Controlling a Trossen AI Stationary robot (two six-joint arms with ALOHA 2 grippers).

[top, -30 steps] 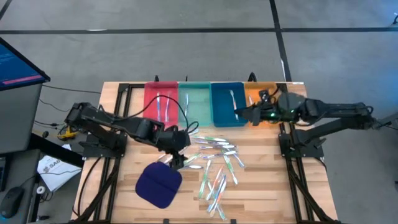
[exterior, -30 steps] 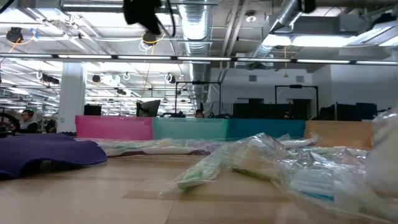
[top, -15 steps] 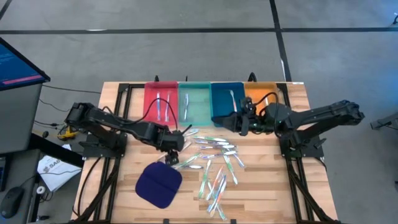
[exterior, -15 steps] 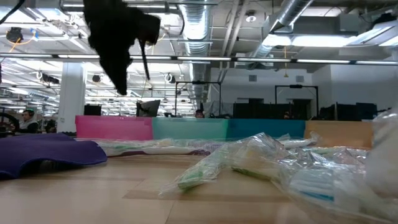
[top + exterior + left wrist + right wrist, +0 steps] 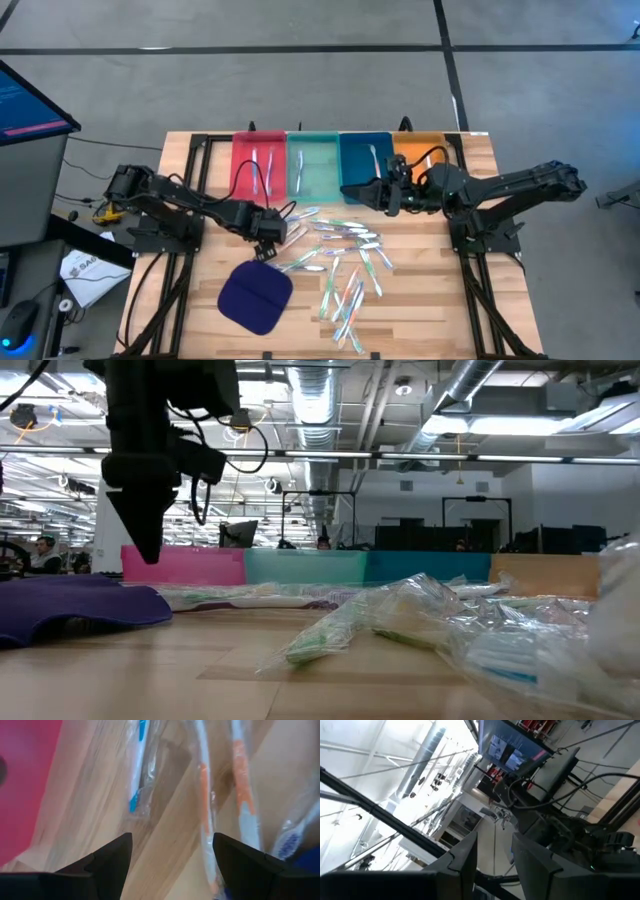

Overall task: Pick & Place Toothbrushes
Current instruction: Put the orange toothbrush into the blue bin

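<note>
Several toothbrushes (image 5: 340, 262) in clear wrappers lie scattered on the wooden table between the trays and the near edge. In the low view the toothbrushes (image 5: 420, 622) show as a crinkled heap. My left gripper (image 5: 268, 243) points down, open, just above the pile's left end. In its wrist view my left gripper (image 5: 172, 855) has bare wood between the fingers, with a blue-accented toothbrush (image 5: 136, 775) and two orange ones (image 5: 202, 795) just ahead. My right gripper (image 5: 352, 190) hovers level at the blue tray's (image 5: 365, 165) near edge. My right gripper (image 5: 495, 865) has a narrow gap between its fingers, with nothing in it.
Red (image 5: 243, 160), teal (image 5: 325, 165), blue and orange (image 5: 405, 155) trays stand in a row at the far edge, each with one or two toothbrushes. A dark blue pad (image 5: 255, 297) lies near the front left, just below my left gripper (image 5: 148, 545).
My left gripper has come down toward the table and a little toward its left edge, tipping to point more steeply down. It stays open. My right gripper drew from over the blue tray toward the table's left and tipped up to about level, then kept still.
</note>
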